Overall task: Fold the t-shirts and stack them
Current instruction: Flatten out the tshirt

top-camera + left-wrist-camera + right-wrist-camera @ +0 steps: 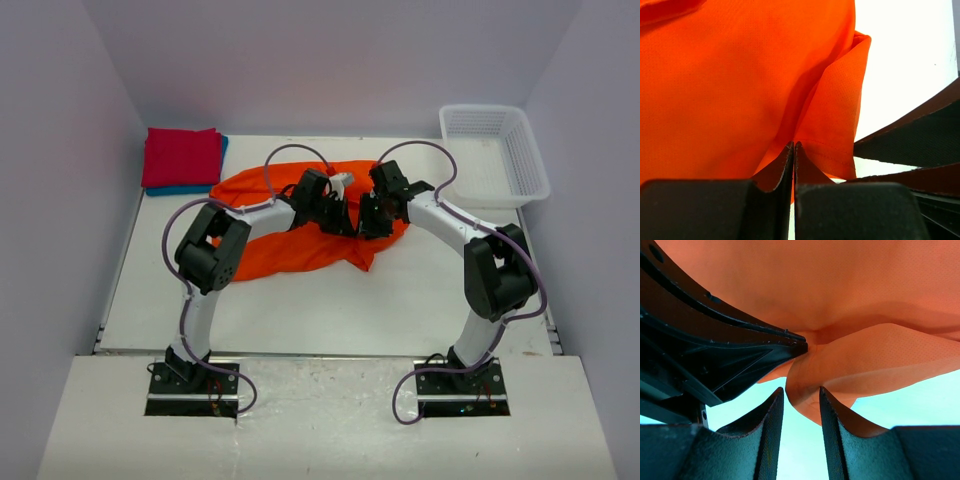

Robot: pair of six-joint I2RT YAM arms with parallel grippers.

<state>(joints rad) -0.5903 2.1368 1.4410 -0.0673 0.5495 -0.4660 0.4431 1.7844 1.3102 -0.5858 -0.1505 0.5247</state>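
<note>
No writing seen. L hand (pixel 794 150) clamped on orange tee (pixel 300 250); R hand (pixel 801 405) apart round its fold.

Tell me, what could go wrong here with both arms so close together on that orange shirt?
The left end effector is shut on only a thin edge of the orange t-shirt, so the cloth might slip free when lifted. The right end effector stands part open around a fold, right beside the left one, so the two could bump. The shirt lies rumpled, so any fold may come out crooked.
</note>
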